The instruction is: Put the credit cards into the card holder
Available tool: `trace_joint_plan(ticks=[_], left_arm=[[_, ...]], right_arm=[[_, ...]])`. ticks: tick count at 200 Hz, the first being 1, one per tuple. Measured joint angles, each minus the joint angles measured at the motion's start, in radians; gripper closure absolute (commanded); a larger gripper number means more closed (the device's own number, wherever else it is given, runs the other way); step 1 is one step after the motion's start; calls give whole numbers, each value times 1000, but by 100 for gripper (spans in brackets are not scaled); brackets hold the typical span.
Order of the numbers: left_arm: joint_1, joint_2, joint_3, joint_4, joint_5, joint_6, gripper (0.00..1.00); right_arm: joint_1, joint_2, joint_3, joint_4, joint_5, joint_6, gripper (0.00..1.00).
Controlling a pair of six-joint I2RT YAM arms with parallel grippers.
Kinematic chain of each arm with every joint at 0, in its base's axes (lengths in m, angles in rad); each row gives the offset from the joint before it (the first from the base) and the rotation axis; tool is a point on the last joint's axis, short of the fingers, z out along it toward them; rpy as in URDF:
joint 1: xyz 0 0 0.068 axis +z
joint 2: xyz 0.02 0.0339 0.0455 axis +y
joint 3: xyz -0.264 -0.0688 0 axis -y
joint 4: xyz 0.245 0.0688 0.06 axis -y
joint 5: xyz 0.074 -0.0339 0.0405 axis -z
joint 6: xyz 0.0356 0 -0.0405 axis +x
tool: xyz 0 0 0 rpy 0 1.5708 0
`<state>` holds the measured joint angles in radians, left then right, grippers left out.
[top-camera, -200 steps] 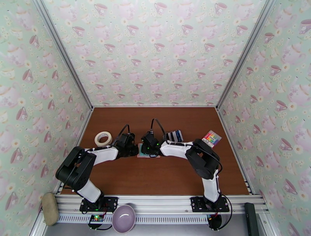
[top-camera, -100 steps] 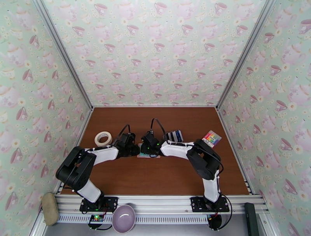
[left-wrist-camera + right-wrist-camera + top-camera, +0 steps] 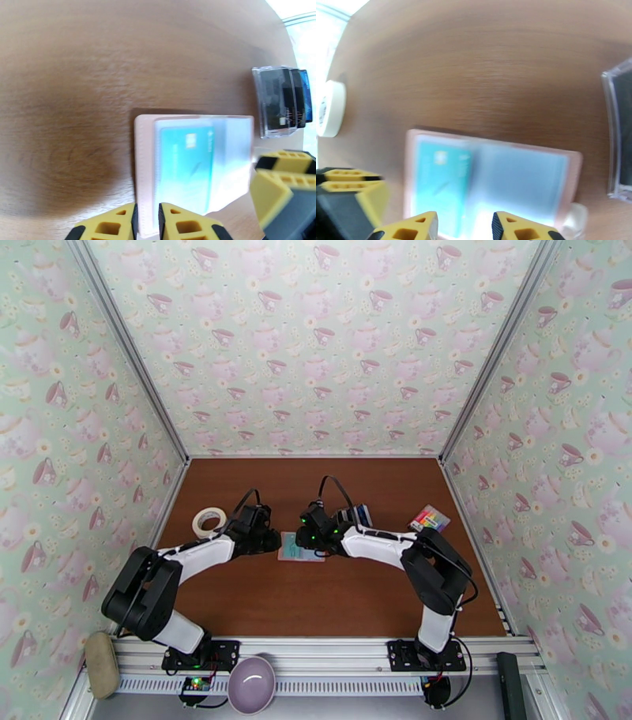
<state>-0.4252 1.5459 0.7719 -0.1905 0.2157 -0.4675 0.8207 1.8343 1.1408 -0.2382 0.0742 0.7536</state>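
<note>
Near the middle of the brown table (image 3: 332, 603), the card holder (image 3: 301, 547) was laid open and flat, its pale pink border framing clear pockets. A teal card (image 3: 183, 165) was seen tucked in the pocket on the left arm's side; the other pocket looked pale and blurred. The left gripper (image 3: 147, 216) was set at the holder's edge with its yellow fingers almost together, a slim strip of pink edge showing in the gap. Whether that edge was actually pinched could not be told. The right gripper (image 3: 464, 221) was placed at the pale-pocket side of the holder, its fingers spread wide and gripping nothing. The other credit cards (image 3: 282, 100), dark-faced with a blue one at the end, were stood on edge in a clear box (image 3: 256, 118), near the holder on the right arm's side but apart from it. A white tape roll (image 3: 209, 521) was lying well to the left, and a rainbow-striped rectangle (image 3: 429, 519) well to the right.
</note>
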Motion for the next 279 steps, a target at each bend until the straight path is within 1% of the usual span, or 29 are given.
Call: trace_joint_plan(ticks=[38, 80, 108, 145, 161, 241, 279], left_arm=[[-45, -2, 0, 12, 36, -5, 78], [-102, -2, 0, 63, 64, -31, 74], [-122, 14, -3, 113, 71, -50, 72], [-128, 67, -32, 162, 78, -58, 62], [-128, 84, -47, 174, 78, -63, 59], [-128, 89, -51, 193, 73, -64, 58], [-133, 91, -51, 200, 74, -63, 48]], right_arm=[[-32, 0, -3, 1, -8, -11, 59], [-36, 19, 0, 3, -30, -19, 60], [-37, 42, 5, 3, -34, -19, 60], [-38, 56, 5, 4, -37, -19, 60], [-38, 56, 5, 4, -37, -19, 60], [-44, 72, 17, 12, -39, -18, 61], [-51, 84, 18, 23, -57, -16, 62]])
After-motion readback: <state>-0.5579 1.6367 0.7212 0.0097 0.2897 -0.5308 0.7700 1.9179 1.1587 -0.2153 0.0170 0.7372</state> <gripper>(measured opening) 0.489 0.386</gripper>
